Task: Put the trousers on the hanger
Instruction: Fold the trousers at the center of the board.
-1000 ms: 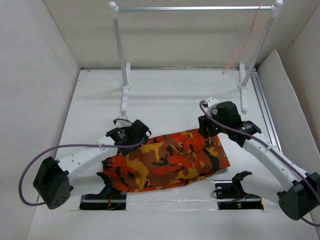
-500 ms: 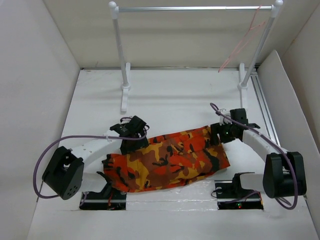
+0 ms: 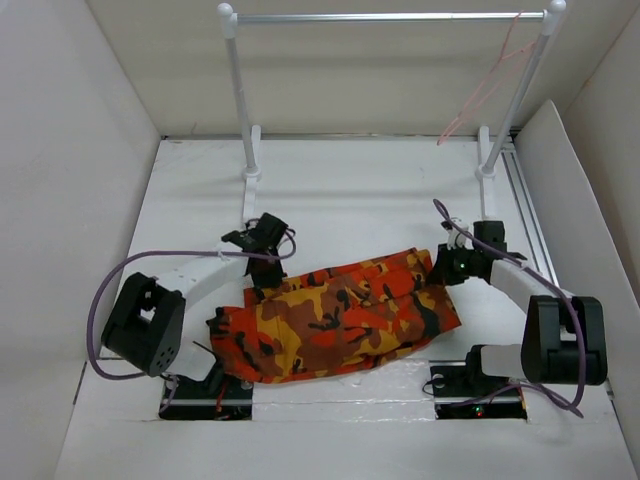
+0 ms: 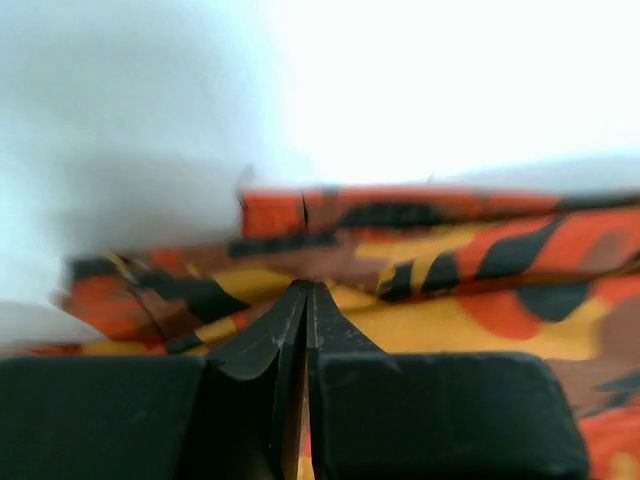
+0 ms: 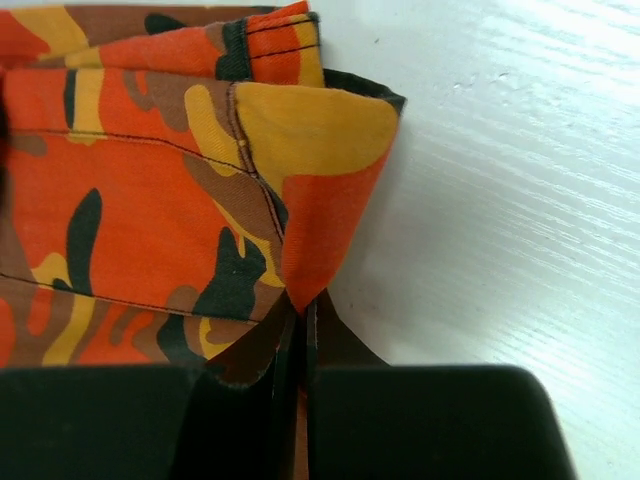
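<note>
Starting at the left gripper (image 4: 305, 292): its jaws are pressed fully together, with the tips down on the trousers (image 3: 340, 320) at their far left edge. The blurred wrist view does not show whether any cloth is caught between them. The right gripper (image 5: 300, 305) is likewise closed, and here a folded corner of the orange and yellow cloth runs straight into the pinch, so it has hold of the garment at its far right end.

The trousers lie folded and bunched on the white table (image 3: 350, 200), stretched across between the two arms, close to the near edge. The hanger (image 3: 470, 108) hangs tilted at the right end of the silver bar (image 3: 385, 17), beside the right white post (image 3: 520, 90). It is at the back of the table, well apart from the garment and both grippers.
</note>
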### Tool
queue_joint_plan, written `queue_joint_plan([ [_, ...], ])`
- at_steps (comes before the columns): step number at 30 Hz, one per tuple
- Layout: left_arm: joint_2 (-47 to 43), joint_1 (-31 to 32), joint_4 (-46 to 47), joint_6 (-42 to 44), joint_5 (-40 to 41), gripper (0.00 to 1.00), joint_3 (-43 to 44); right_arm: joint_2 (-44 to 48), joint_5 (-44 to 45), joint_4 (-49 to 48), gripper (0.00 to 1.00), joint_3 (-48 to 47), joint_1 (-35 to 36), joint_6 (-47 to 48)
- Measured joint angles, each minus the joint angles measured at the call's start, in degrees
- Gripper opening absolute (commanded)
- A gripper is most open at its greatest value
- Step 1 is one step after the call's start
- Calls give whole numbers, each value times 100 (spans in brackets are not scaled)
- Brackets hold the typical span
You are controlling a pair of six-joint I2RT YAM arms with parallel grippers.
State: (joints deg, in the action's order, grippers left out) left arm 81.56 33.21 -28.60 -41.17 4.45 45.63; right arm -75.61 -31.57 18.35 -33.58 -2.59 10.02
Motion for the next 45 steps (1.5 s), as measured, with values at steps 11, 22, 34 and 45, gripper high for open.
queue_joint_plan([
  [11, 1132, -1563, -142, 1078, 376, 13, 3058, 72, -192, -907, 0, 92, -450, -909],
  [22, -1373, -1532, -896, 551, 74, 74, 610, -149, -149, -1714, 0, 444, -1182, -1668],
  [34, -1943, -2083, -1266, -796, 415, 85, -286, -872, -470, -2127, 0, 175, -1598, -1711],
  [45, -1585, -2358, -452, -935, -905, 83, -1357, -1110, -774, -2308, 0, 109, -1685, -1609],
])
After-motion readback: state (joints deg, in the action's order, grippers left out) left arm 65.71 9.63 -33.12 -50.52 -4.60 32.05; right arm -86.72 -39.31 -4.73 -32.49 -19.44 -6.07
